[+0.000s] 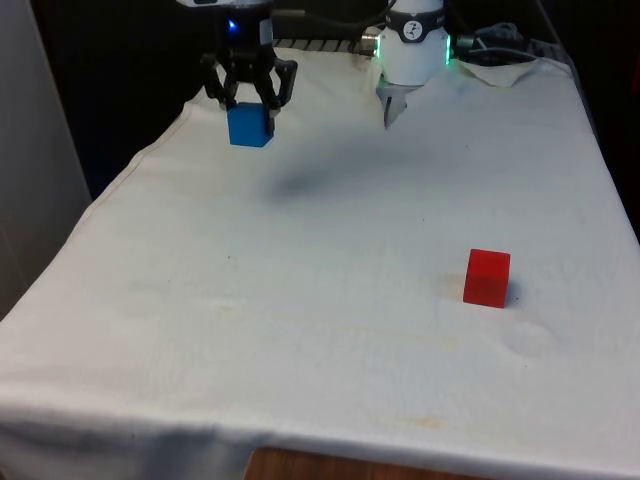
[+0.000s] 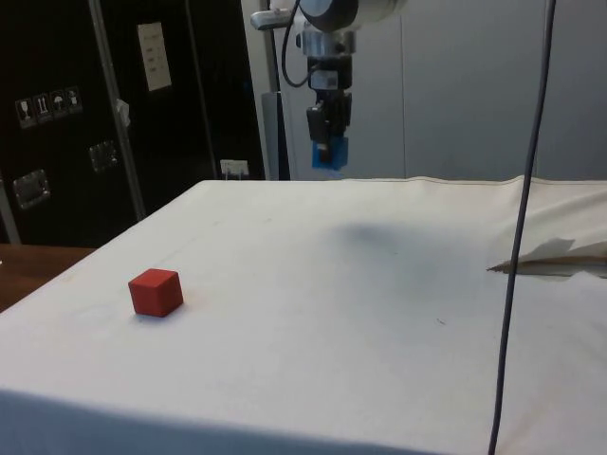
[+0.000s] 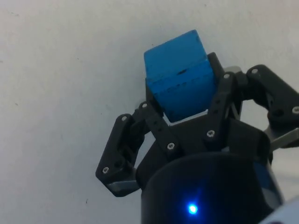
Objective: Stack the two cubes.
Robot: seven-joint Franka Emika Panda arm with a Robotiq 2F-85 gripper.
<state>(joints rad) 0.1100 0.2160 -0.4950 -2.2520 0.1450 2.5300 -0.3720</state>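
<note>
in the front view, the blue cube [image 1: 249, 124] is seen clamped between the fingers of the gripper [image 1: 250, 100], held well above the bench [image 1: 300, 330] near its far end, towards the front view's left. a soft shadow is cast on the white cloth [image 1: 330, 400] below and beside it. the red cube [image 1: 487, 277] is found resting on the cloth well apart from it, nearer the camera and towards the front view's right.

in the side view, the gripper [image 2: 327, 133] is seen hanging above the far part of the bench [image 2: 313, 313] with the blue cube [image 2: 331, 154] held at its tip, clear of the cloth. the red cube [image 2: 156, 291] is seen standing flat and alone near the near edge.

in the wrist view, the blue cube [image 3: 180, 86] is shown gripped on two opposite faces by the fingers [image 3: 219, 100], its lower part left free below them.

both cubes are judged to be small, stiff and light, probably wood or plastic, with smooth painted faces that could slip under a loose hold. a grasp across two flat, parallel faces is judged best, with the underside kept level so that it can be set squarely on the red cube's top.
</note>
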